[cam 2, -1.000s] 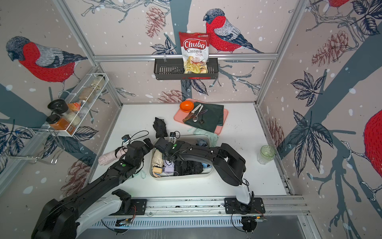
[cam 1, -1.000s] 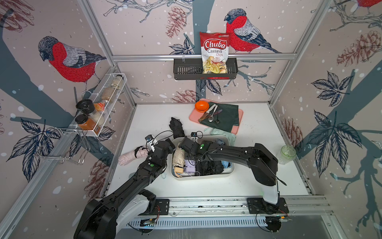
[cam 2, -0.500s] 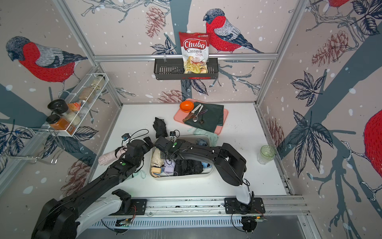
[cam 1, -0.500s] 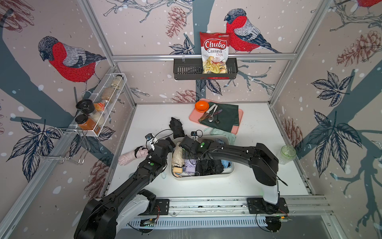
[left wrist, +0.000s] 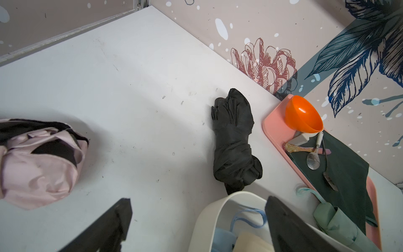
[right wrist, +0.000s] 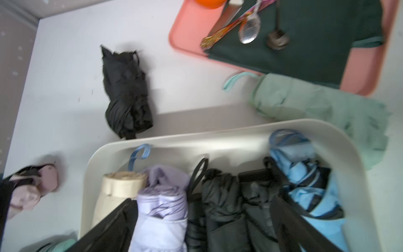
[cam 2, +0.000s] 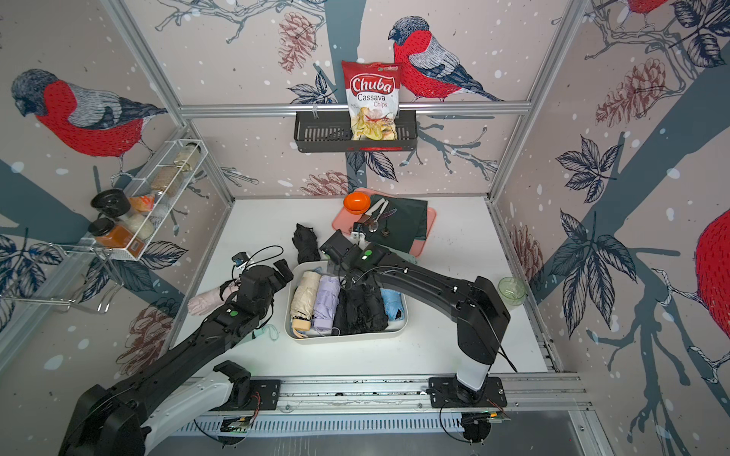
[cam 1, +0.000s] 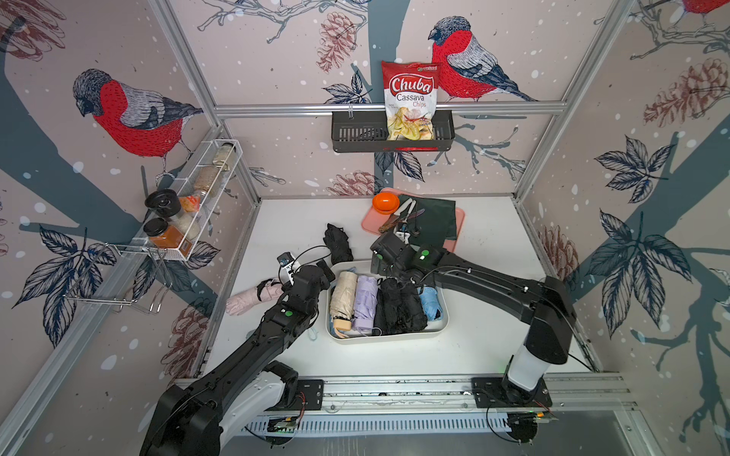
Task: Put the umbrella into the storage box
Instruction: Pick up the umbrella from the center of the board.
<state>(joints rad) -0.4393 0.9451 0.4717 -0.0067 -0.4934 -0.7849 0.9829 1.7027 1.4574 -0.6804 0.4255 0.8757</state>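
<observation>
Right hand (right wrist: 202, 203) has spread wide, seemingly empty — left hand (left wrist: 198, 199) spread too — above white tabletop (cam 1: 296, 221), bird-papered walls (cam 1: 276, 59).

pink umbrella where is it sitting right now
In both top views the pink umbrella lies on the table, outside the storage box, off the box's left side and near the table's left edge.

Umbrellas (cam 1: 365, 302) inside storage box (cam 1: 395, 338)
</observation>
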